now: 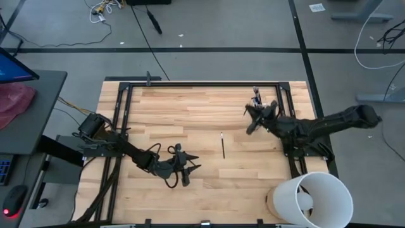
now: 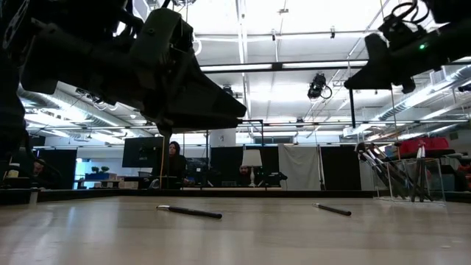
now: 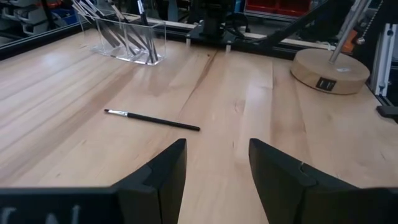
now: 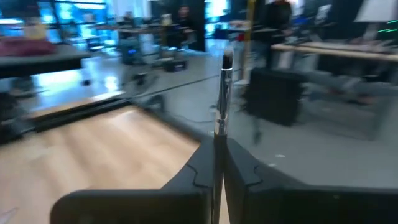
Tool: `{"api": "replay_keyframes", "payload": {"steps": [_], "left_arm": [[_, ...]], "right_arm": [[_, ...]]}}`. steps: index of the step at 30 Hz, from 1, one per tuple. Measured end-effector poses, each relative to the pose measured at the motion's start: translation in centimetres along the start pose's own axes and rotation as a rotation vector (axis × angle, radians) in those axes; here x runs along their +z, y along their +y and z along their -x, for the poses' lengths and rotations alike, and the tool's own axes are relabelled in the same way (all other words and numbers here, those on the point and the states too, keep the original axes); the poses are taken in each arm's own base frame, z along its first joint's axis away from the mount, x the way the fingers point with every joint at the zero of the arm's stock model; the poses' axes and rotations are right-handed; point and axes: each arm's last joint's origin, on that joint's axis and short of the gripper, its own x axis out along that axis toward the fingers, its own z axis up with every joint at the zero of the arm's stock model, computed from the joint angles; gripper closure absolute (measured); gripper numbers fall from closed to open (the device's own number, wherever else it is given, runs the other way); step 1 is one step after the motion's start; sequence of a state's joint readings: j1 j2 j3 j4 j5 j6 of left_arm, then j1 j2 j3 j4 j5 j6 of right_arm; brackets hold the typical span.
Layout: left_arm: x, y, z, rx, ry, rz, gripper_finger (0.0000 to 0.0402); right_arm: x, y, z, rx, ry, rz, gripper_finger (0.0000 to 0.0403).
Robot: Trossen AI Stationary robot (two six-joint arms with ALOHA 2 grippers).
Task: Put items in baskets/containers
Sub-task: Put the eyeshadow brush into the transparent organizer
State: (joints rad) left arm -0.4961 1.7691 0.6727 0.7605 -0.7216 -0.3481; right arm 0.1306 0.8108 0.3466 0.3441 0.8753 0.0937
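Right end effector (image 4: 219, 163) raised, pinching an upright brush (image 4: 222, 99); left end effector (image 3: 214, 171) hovers low, fingers apart

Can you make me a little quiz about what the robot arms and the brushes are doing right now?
1. True or false: the left gripper is squeezing the brush on the table.
2. What is pinched in the right gripper? A) a slim brush B) the clear cup C) nothing at all
3. Fill in the word: the clear cup near the far edge of the table already has several ______ standing in it.

Key
1. False. Its fingers are open and empty, and that brush lies apart from them on the wood.
2. A. The held brush sticks out past the closed fingers.
3. brushes
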Motion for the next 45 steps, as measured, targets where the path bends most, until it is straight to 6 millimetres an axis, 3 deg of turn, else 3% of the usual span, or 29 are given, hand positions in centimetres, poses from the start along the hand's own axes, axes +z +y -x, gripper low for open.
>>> {"api": "replay_keyframes", "payload": {"steps": [10,19,25,36,45], "left_arm": [[0.0,0.0,0.0,0.000,0.000,0.007,0.0225],[0.0,0.0,0.0,0.000,0.000,0.008,0.0225],[0.0,0.0,0.0,0.000,0.000,0.007,0.0225],[0.0,0.1,0.0,0.019,-0.007,0.008,0.0225],[0.1,0.2,-0.1,0.024,-0.007,0.009,0.0225]], "right_arm": [[0.7,-3.8,-1.4,-0.228,-0.001,0.048,0.0392],[-1.4,-6.3,-0.4,-0.327,0.196,0.024,0.0392],[-2.8,-6.9,-0.2,-0.273,0.318,0.015,0.0392],[-6.8,-7.8,-0.5,-0.304,0.302,-0.005,0.0392],[-7.5,-8.6,-0.7,-0.293,0.362,-0.089,0.0391]]}}
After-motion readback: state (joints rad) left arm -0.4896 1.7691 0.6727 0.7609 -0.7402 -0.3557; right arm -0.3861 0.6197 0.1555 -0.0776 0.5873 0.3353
